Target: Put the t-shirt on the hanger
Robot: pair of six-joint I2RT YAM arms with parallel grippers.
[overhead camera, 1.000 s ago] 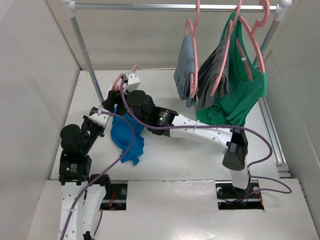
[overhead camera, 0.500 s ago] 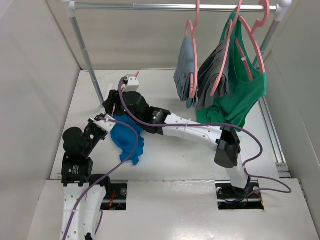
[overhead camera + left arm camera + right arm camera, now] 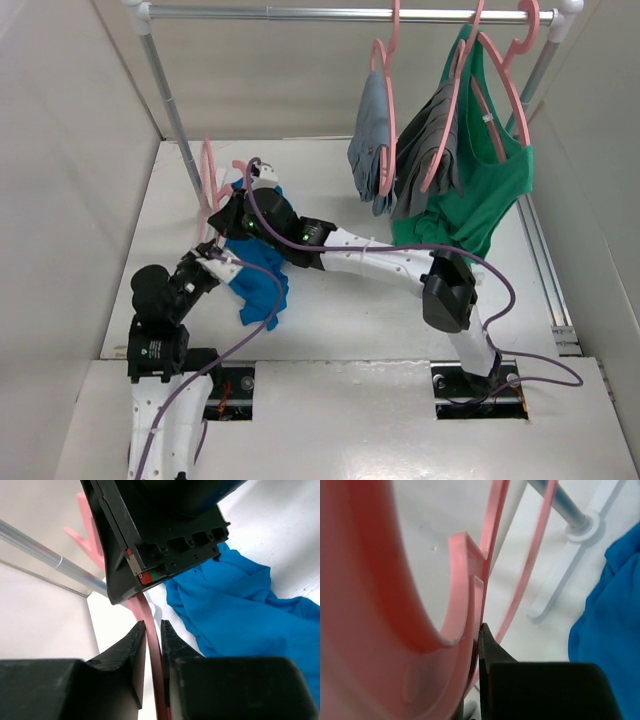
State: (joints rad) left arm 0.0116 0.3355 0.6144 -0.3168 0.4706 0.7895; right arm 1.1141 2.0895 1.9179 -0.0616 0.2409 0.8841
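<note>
Left tool (image 3: 152, 635) is nipped almost shut on a thin bar of the pink hanger (image 3: 208, 175), and the right tool (image 3: 477, 632) appears to pinch a curved part of the same frame. Within the last second the hanger has risen from low under the right wrist to stand on edge beside the rail post (image 3: 172, 110), while the blue t-shirt (image 3: 262, 285) lies bunched on the tabletop (image 3: 350, 325) under both arms, judged not yet threaded. Post and left wall crowd the frame; open room lies rightward of the cloth.
</note>
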